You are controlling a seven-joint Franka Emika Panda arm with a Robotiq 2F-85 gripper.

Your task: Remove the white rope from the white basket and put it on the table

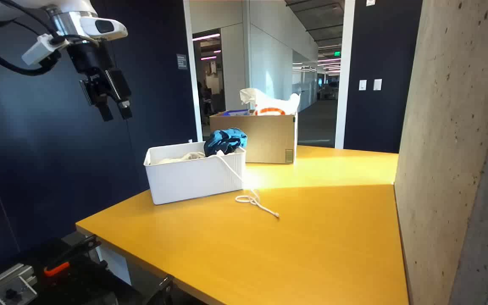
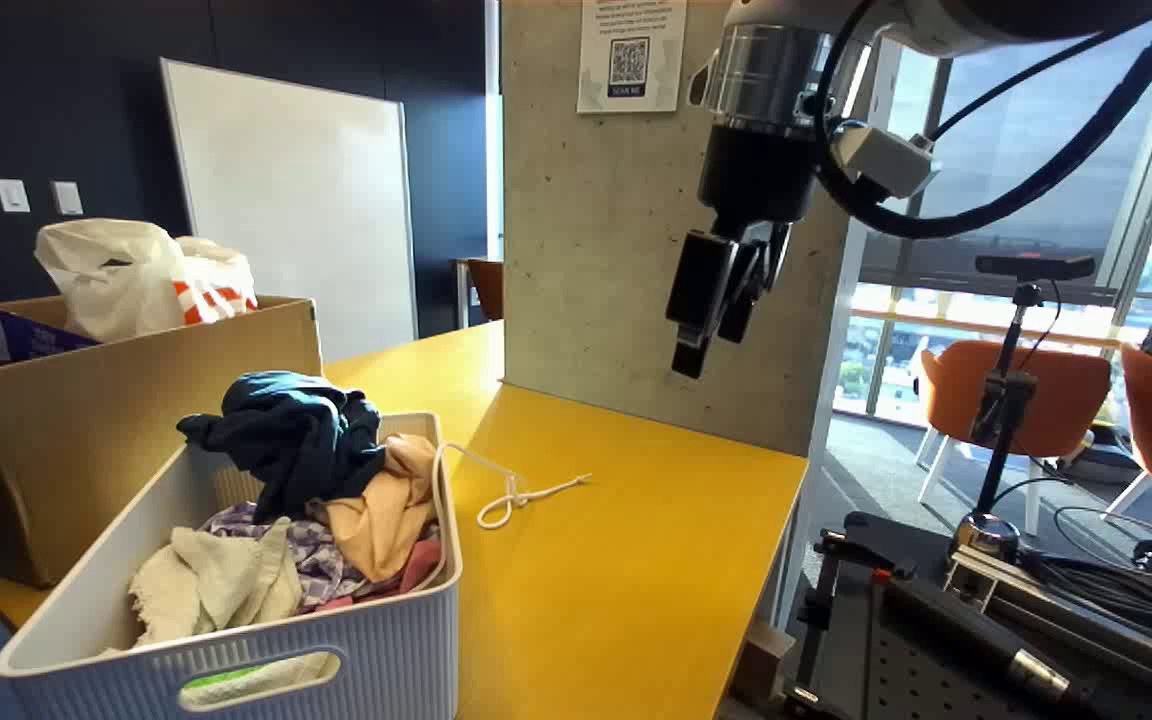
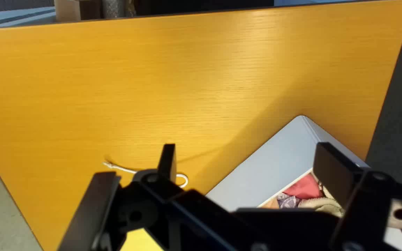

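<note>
The white basket point(image 1: 197, 182) stands on the yellow-orange table point(image 1: 333, 245), filled with cloths. Over its rim hangs the white rope point(image 1: 267, 209); its free end lies loosely looped on the tabletop, and the rest goes in among the cloths, hidden. In the wrist view, part of the rope point(image 3: 124, 169) shows past a finger, and the basket wall point(image 3: 274, 167) lies below the jaws. My gripper point(image 1: 117, 115) is high above the table, apart from rope and basket. Its fingers are spread wide with nothing between them.
A dark blue cloth point(image 2: 291, 440) is heaped on top inside the basket, above peach, purple and cream ones. Close behind the basket stands a tan cardboard box point(image 1: 265, 137) holding plastic bags point(image 2: 126, 280). A concrete wall point(image 1: 451, 148) borders the table.
</note>
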